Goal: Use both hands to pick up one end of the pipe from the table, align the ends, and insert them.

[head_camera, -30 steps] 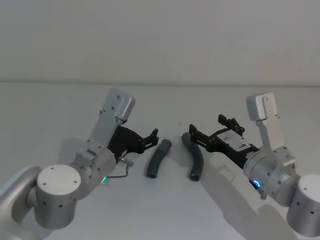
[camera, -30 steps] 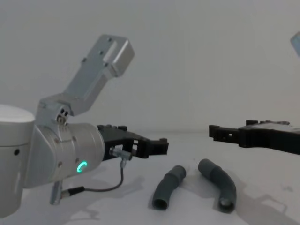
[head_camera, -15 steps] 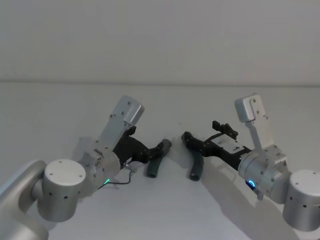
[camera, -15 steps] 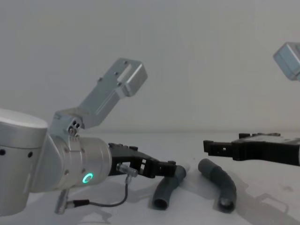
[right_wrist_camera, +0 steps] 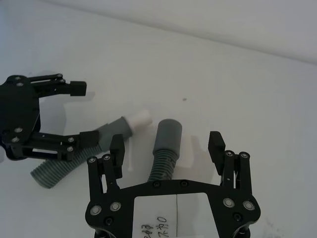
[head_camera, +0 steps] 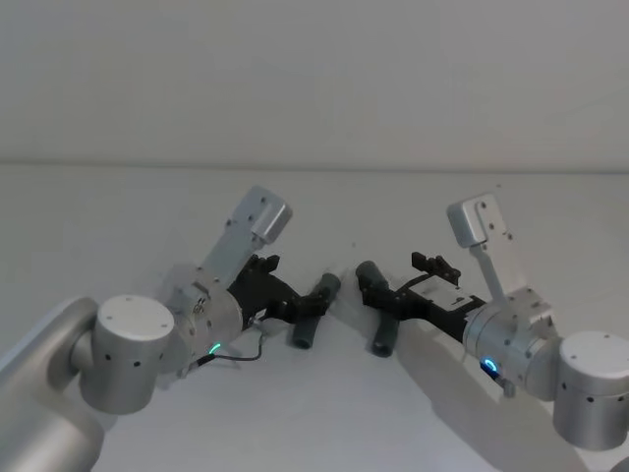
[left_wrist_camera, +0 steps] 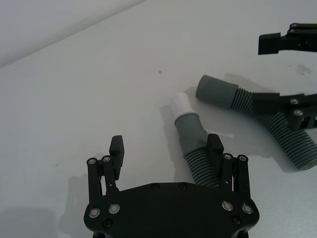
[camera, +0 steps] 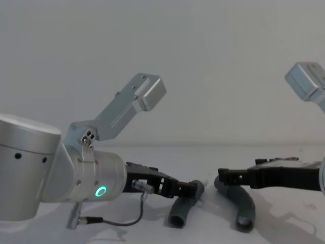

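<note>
Plain white desk (head_camera: 118, 221) under a pale wall in the head view, with open room on every side of the action. Left end effector (head_camera: 303, 301) sits low over the left pipe piece (head_camera: 303, 334), and right end effector (head_camera: 391, 279) is over the right pipe piece (head_camera: 384, 334). The two grey pieces lie near each other but apart, mid-desk.

Left wrist view now: fingers spread, and the left piece's ribbed stretch lies between them, hard by one finger, with a smooth white tip (left_wrist_camera: 181, 102) poking forward.

Right wrist view: jaws released wide either side of the right piece, its smooth round collar (right_wrist_camera: 167, 131) ahead of the ribbing.

Chest view: both end effectors are low over the desk, tips facing across a narrow gap. Both pieces lie flat, their hollow near ends toward the camera.
</note>
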